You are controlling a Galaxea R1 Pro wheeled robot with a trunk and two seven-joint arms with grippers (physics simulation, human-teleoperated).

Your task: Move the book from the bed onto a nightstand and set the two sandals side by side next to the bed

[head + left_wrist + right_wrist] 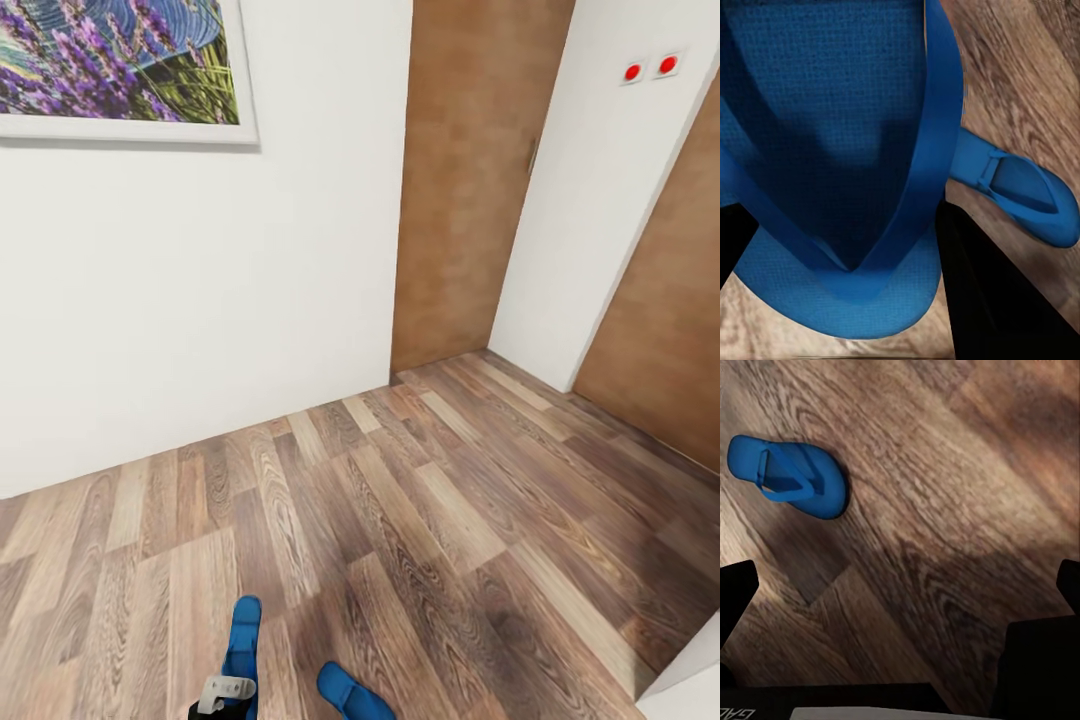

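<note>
One bright blue sandal (832,112) sits very close in the left wrist view, between the dark fingers (997,300) of my left gripper (840,225), which is shut on it. In the head view this sandal (243,635) and the left gripper (225,695) sit at the bottom edge. The second sandal (350,692) lies flat on the wood floor just to its right, also seen as the sandal (1020,187) and sandal (787,476). My right gripper (904,585) hangs open above the floor with nothing in it. The book, bed and nightstand are out of view.
A white wall (200,300) with a framed lavender picture (120,65) stands ahead. Brown wooden doors (470,180) and a white wall section with two red buttons (650,68) are at the right. Wood-plank floor (420,520) stretches between. A white edge (690,680) shows at bottom right.
</note>
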